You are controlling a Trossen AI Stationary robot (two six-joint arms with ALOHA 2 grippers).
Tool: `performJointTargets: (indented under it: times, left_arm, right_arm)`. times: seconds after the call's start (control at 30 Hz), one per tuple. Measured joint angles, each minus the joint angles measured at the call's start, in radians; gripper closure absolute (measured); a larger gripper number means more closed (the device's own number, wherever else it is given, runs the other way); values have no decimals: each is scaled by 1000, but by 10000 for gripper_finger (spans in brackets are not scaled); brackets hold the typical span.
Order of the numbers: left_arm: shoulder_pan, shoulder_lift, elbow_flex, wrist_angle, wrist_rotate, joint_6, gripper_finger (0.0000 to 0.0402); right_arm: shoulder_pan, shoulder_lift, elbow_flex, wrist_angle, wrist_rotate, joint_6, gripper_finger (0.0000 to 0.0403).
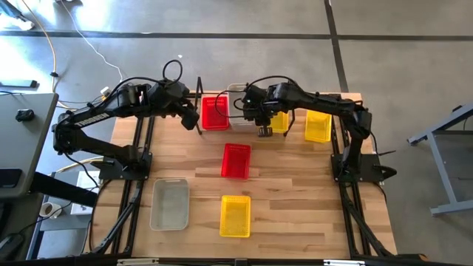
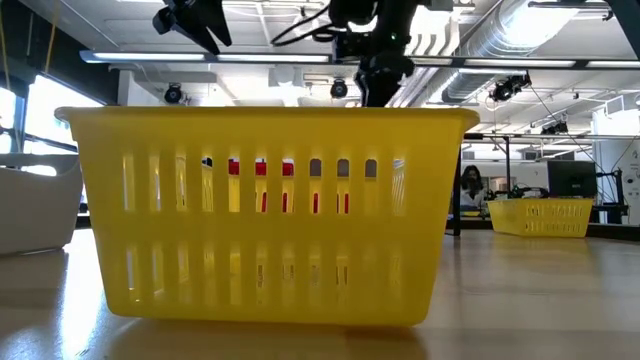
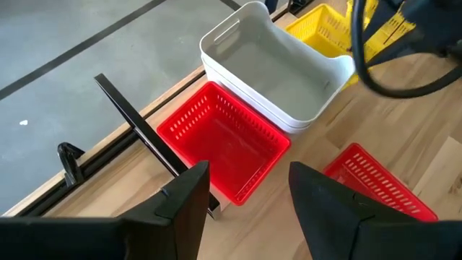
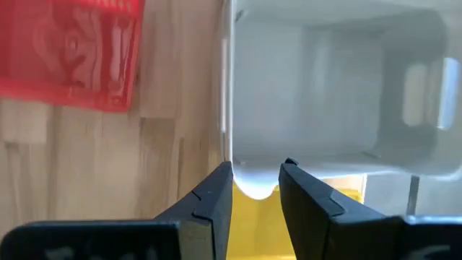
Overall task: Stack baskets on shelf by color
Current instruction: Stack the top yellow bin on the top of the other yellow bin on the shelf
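From above, a pale wooden table [image 1: 295,214] carries two red mesh baskets [image 1: 236,160], three yellow ones [image 1: 235,216] and a translucent clear-grey basket [image 1: 170,203] in front, while the left gripper [image 1: 194,117] hangs beside the red basket on the shelf [image 1: 222,131].

At table height, a slotted yellow basket fills the foreground.

The left wrist view shows wide-parted jaws holding nothing above a red basket [image 3: 220,141] and stacked smooth clear-grey baskets [image 3: 278,68]; the right gripper [image 4: 256,189] stands partly open, the clear-grey basket's rim [image 4: 253,180] beyond its fingertips.

Two red baskets [image 1: 215,113], three yellow baskets [image 1: 235,216], two clear-grey baskets [image 1: 169,204].
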Motion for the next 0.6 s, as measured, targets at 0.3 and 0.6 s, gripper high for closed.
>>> performJointTargets:
  times: [0.3,0.6]
  left_arm:
    - [-1,0,0,-18,4,29,222]
    - [-1,0,0,-22,5,63,222]
  right_arm:
    - [-1,-1,72,-180,7,357,304]
    - [30,-32,72,-358,90,503,304]
